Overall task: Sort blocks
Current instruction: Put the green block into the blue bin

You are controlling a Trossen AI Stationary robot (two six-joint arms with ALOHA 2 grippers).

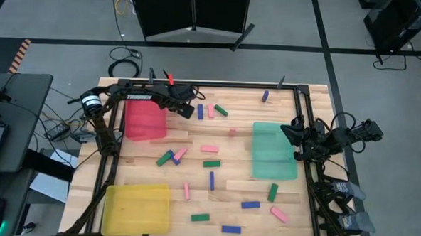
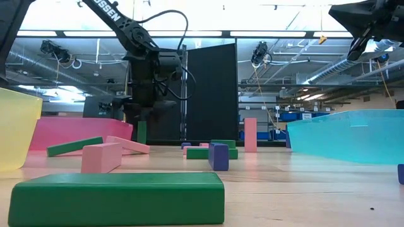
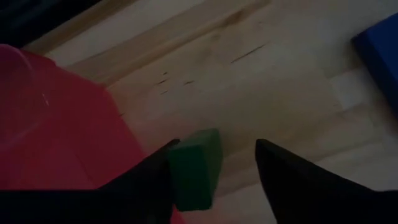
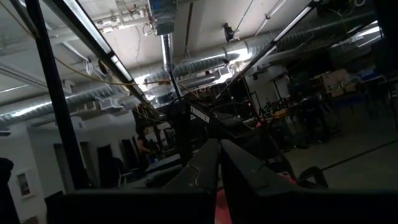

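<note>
Your left end effector [image 3: 214, 171] straddles a green block [image 3: 196, 168].
Fingers spread; matte rectangular bar beside the glossy red tray [image 3: 62, 130], far bench edge.

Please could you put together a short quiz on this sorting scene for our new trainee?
1. True or false: the right gripper is holding a pink block.
2. What colour is the block between the fingers of the left gripper? A pink, B green, C blue.
3. Fill the gap: the tray right beside the left gripper is ___.

Key: 1 false, it is shut on nothing. 2 B. 3 red.
</note>
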